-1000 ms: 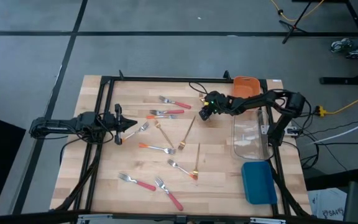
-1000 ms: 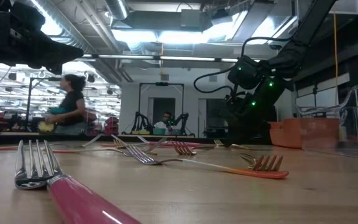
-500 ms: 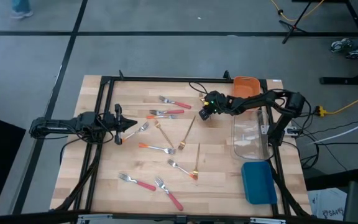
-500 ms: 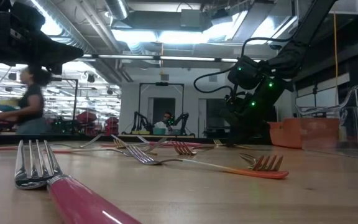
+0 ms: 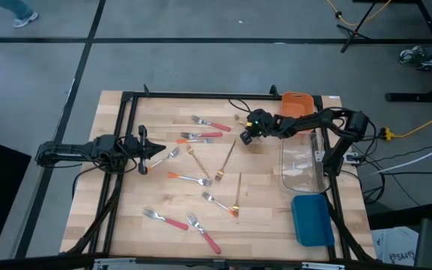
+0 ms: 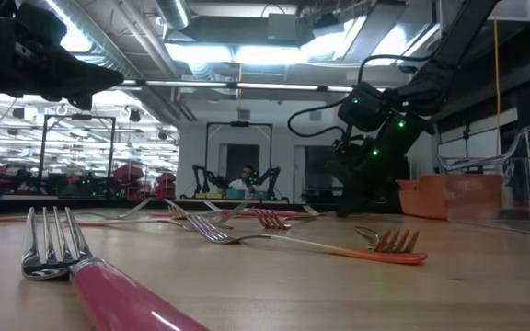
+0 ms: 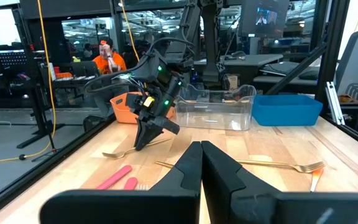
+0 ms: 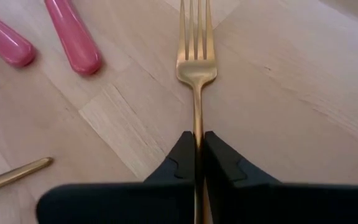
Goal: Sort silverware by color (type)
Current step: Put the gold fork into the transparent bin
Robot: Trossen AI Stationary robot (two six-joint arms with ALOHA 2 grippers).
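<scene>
The silverware lies scattered flat on the wooden table [image 5: 126,225]: pink-handled forks [image 5: 210,124] [image 5: 165,220], orange-handled ones [image 5: 190,178], thin gold ones [image 5: 227,157] [image 5: 238,191]. My right gripper [image 5: 243,135] [image 6: 357,204] slants down at the far right and is shut on a gold fork [image 8: 196,56], whose tines point away from the fingers. In the left wrist view this fork [image 7: 126,150] lies under the right gripper [image 7: 145,140]. My left gripper [image 5: 160,152] [image 7: 201,155] waits shut and level at the left, holding nothing. My right gripper pinches the gold fork's thin handle [image 8: 197,127] between its two fingers, a short way behind the head. The fingers [image 8: 219,162] come slanting down from above and lie along the handle. The fork lies flat on the table.
At the right edge stand an orange bin [image 5: 297,103], a clear bin [image 5: 302,165] and a blue bin [image 5: 311,220]. Two pink handles [image 8: 73,40] and another gold handle's end [image 8: 14,175] lie close to the held fork. A black frame [image 5: 201,94] borders the table.
My right gripper has shut on the gold fork's handle without shifting place; the fork has moved a little.
</scene>
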